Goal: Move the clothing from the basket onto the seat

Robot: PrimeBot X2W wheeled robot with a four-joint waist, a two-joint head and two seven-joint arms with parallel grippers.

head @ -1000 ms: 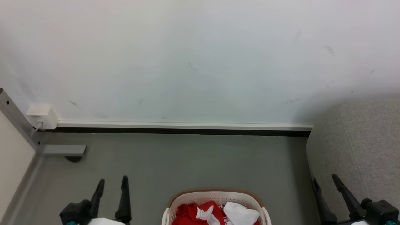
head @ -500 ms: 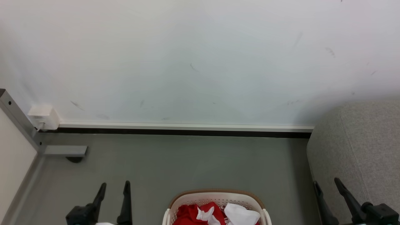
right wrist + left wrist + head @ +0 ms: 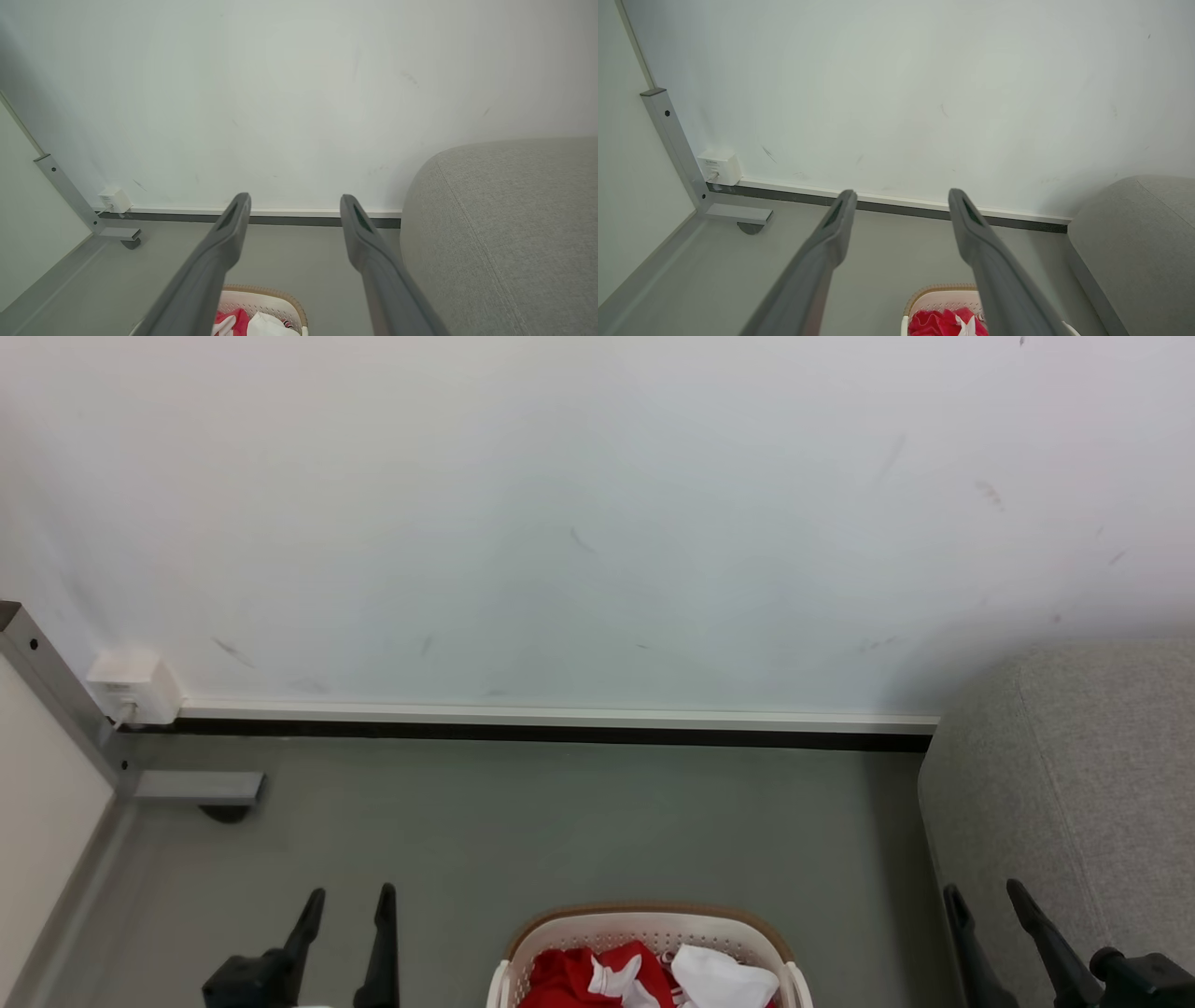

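The cream basket (image 3: 644,922) with its brown rim stands on the grey floor at the bottom middle of the head view, cut off by the frame edge. Red and white clothing (image 3: 569,980) lies bunched inside it. The grey seat (image 3: 1074,784) rises at the right. My left gripper (image 3: 350,894) is open, left of the basket, nothing between its fingers. My right gripper (image 3: 982,891) is open too, in front of the seat's side. The left wrist view shows the basket (image 3: 941,294), the clothing (image 3: 938,323) and the seat (image 3: 1139,242); the right wrist view shows the basket (image 3: 266,298) and the seat (image 3: 504,224).
A white wall (image 3: 597,523) with a pale skirting strip closes off the floor behind the basket. A grey metal post with a foot (image 3: 196,787) and a small white wall box (image 3: 131,686) stand at the left. Bare grey floor (image 3: 560,821) lies between wall and basket.
The whole head picture has slid slightly, so the camera has moved. Both grippers sit lower in the view than before, still open. Basket and clothing are unchanged.
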